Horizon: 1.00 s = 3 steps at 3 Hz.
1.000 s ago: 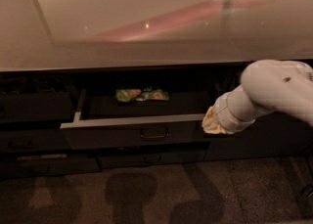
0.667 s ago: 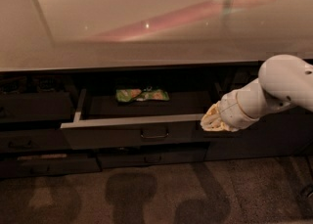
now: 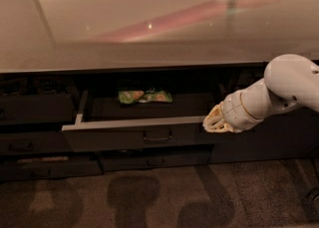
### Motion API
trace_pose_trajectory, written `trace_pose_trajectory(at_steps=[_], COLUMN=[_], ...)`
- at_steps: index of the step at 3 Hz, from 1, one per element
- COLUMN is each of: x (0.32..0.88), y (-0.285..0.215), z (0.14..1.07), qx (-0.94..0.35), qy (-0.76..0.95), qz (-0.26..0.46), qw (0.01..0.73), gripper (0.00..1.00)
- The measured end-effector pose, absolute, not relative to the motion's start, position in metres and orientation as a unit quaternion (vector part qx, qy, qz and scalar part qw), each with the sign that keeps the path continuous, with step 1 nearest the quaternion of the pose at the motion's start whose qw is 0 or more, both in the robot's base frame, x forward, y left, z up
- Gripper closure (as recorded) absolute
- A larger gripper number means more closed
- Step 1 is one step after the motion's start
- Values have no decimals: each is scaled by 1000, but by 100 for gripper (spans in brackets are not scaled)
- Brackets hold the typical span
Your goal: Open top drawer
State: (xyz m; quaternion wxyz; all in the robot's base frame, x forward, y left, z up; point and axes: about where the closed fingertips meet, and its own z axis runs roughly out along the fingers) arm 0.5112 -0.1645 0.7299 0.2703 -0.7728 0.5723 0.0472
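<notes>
The top drawer (image 3: 114, 137) stands pulled out under the counter, its dark front facing me with a small loop handle (image 3: 157, 136) at centre and a pale rim along the top edge. Inside it lies a green snack bag (image 3: 144, 96). My gripper (image 3: 213, 121), yellowish at the end of the white arm (image 3: 279, 92), hangs by the drawer front's right end, to the right of the handle. Whether it touches the front I cannot tell.
A glossy beige countertop (image 3: 149, 18) overhangs the drawers. Lower drawers (image 3: 154, 161) with like handles sit beneath, and more dark drawer fronts (image 3: 35, 107) stand at the left. Brown carpet (image 3: 164, 197) covers the floor in front.
The white arm has turned a little. The gripper stays near the drawer's right end; the drawer has not visibly moved.
</notes>
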Motion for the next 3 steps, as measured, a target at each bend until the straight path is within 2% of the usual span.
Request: trace_pose_trajectory(at_steps=[1,2,3], x=[537,598,598], y=[-170,-182,-182], z=[732,748,747], qx=[-766,-748,-748], qy=[586,612,612], qz=[56,62,63], qw=[257,249,248], gripper=[100,100,100])
